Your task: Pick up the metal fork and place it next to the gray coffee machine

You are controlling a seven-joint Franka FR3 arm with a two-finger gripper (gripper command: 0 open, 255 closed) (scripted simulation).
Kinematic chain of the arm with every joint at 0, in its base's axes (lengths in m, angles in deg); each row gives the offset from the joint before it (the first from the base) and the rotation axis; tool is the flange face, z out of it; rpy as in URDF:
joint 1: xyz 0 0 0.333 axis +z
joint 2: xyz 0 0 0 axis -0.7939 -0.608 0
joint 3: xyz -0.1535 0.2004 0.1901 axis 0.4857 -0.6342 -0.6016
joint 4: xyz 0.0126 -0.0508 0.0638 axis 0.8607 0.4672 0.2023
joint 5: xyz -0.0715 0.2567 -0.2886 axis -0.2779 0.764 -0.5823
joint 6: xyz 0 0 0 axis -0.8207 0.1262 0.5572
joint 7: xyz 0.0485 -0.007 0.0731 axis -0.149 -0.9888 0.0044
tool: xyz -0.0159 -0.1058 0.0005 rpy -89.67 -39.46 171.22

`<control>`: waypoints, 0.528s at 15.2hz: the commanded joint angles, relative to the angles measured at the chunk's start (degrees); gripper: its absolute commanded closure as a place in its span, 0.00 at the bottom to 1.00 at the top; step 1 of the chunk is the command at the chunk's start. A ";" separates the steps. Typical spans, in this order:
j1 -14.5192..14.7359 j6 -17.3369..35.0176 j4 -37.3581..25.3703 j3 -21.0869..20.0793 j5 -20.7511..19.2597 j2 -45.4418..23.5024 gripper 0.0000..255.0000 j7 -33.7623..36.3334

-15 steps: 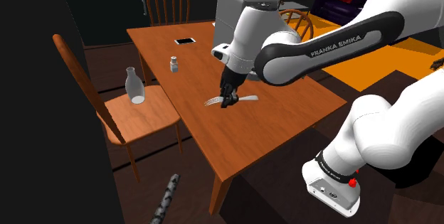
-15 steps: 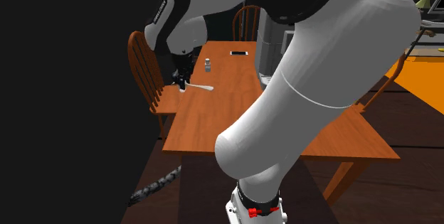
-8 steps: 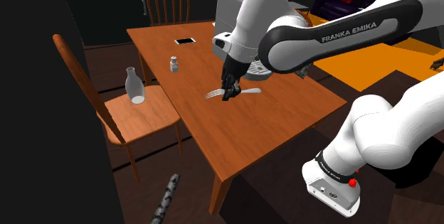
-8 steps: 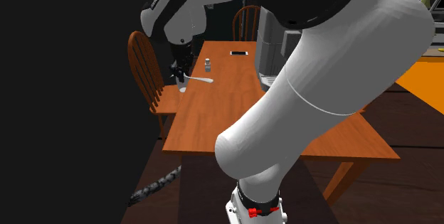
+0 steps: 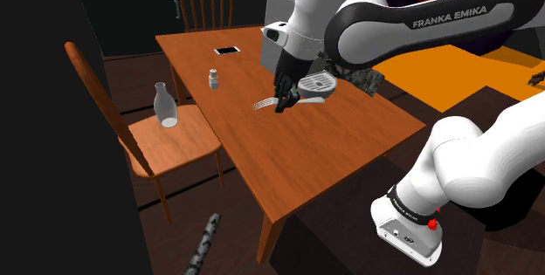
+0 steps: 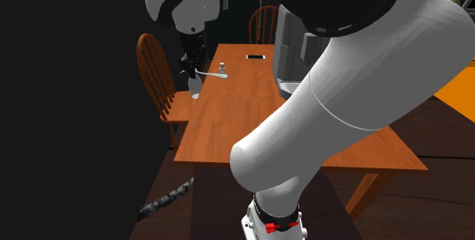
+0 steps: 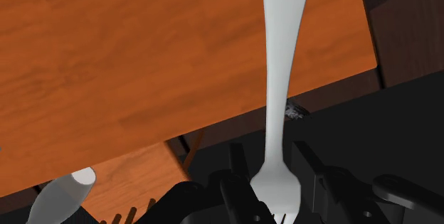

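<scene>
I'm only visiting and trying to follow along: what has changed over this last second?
The gripper, shut on the fork the whole time, has lifted it higher above the table. Nothing was let go. The bottle on the chair, the small shaker, the phone and the grey coffee machine stayed where they were.

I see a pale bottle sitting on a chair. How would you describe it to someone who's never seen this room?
Find the long wooden table; a wooden chair stands along its side at the shoulder view's left. The bottle stands upright on that chair's seat: pale, narrow-necked, taller than the small shaker on the tabletop.
</scene>
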 commanded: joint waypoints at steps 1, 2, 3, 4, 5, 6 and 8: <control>-0.03 -1.75 -1.42 0.09 -0.01 0.31 1.00 -0.08; -0.03 -2.56 -2.05 0.12 -0.01 0.49 1.00 -0.10; -0.03 -3.36 -2.69 0.15 -0.01 0.66 1.00 -0.12; -0.04 -4.16 -3.33 0.18 -0.01 0.81 1.00 -0.14; -0.04 -4.95 -3.99 0.20 -0.01 0.95 1.00 -0.15; -0.05 -5.75 -4.66 0.23 -0.01 1.07 1.00 -0.17; -0.06 -7.32 -6.03 0.28 -0.02 1.28 1.00 -0.20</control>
